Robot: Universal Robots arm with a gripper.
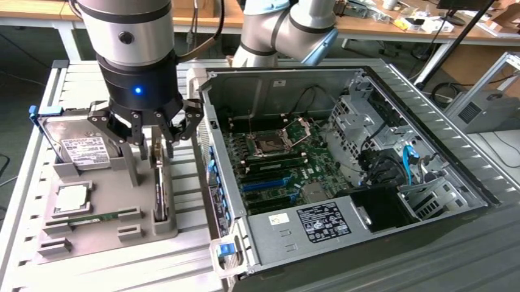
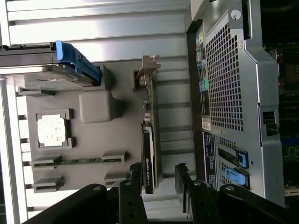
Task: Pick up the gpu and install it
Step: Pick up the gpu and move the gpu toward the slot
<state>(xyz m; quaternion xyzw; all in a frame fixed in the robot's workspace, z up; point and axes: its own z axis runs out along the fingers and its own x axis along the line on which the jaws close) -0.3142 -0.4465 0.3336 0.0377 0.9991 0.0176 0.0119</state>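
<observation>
1. The black gripper [image 2: 158,170] is held with fingers spread, one on each side of the thin dark gpu card with silver bracket [image 2: 148,149].
2. The gpu is stood on edge in the grey plastic tray [image 2: 93,135], beside the open silver computer case [image 2: 229,93].

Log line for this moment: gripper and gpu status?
gripper: open, straddling gpu | gpu: on edge in gray holder, not lifted | computer case: open

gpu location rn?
The gpu stands on edge in the grey parts holder on the exterior view's left, between the hard drive and the open PC case, right under the gripper.
</observation>
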